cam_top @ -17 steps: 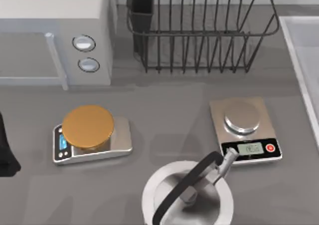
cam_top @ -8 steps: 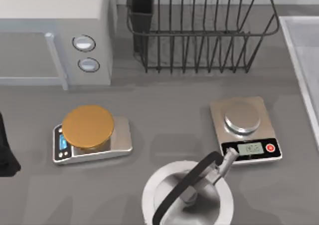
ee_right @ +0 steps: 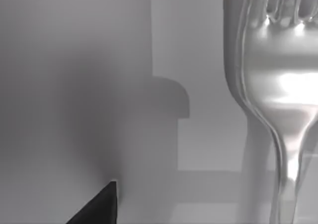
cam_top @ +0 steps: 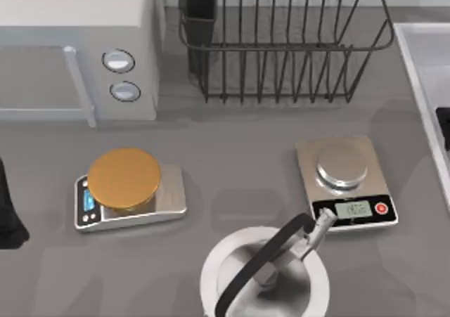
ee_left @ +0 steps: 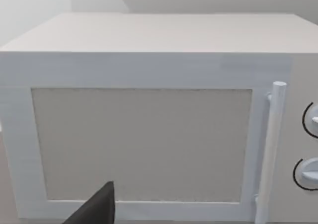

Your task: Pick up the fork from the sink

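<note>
Right wrist view: fork (ee_right: 278,85) sits close under the camera on the pale sink floor (ee_right: 74,85), tines and neck just beside the one dark fingertip (ee_right: 102,206) of the right gripper; can't tell its opening. Top view: right gripper (cam_top: 444,124) is a dark patch over the sink (cam_top: 422,57), past the silver scale (cam_top: 346,181). Left arm (cam_top: 8,211) parked at the left edge, facing the microwave (ee_left: 149,119).

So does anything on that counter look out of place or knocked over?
Nothing looks spilled or tipped. Both kitchen scales sit flat, the dish rack stands upright, and the pot sits level. The fork looks undamaged, close in the right wrist view.
</note>
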Robot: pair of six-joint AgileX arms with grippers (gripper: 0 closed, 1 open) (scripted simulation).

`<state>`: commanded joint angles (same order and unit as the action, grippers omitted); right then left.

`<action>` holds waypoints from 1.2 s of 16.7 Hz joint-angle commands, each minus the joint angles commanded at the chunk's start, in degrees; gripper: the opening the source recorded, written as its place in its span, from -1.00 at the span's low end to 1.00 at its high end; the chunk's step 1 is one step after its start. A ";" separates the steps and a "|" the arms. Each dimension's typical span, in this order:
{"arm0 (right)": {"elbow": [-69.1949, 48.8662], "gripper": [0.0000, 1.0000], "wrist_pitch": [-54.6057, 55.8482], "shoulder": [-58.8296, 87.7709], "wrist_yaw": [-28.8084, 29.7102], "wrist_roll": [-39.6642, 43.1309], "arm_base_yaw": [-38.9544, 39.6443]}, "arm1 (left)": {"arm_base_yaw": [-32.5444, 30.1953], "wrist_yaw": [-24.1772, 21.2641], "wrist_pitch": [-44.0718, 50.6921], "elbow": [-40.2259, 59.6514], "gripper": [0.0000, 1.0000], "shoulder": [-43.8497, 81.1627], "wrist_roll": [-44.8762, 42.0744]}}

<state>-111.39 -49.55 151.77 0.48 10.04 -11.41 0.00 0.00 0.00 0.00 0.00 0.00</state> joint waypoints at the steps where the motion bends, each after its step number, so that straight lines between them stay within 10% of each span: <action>1: 0.09 1.00 0.13 0.09 0.00 0.00 0.00 | 0.00 0.00 0.00 0.00 1.00 0.00 0.00; 4: 0.09 1.00 0.13 0.09 0.00 0.00 0.00 | 0.00 0.00 0.00 0.00 1.00 0.00 0.00; 17: 0.09 -0.96 0.13 0.09 0.00 0.00 0.00 | 0.00 0.00 0.00 0.00 1.00 0.00 0.00; 20: 0.09 -1.00 0.13 0.09 0.00 0.00 0.00 | 0.00 0.00 0.00 0.00 1.00 0.00 0.00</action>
<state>-111.29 -49.43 151.86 0.48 10.04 -11.41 0.00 0.00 0.00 0.00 0.00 0.00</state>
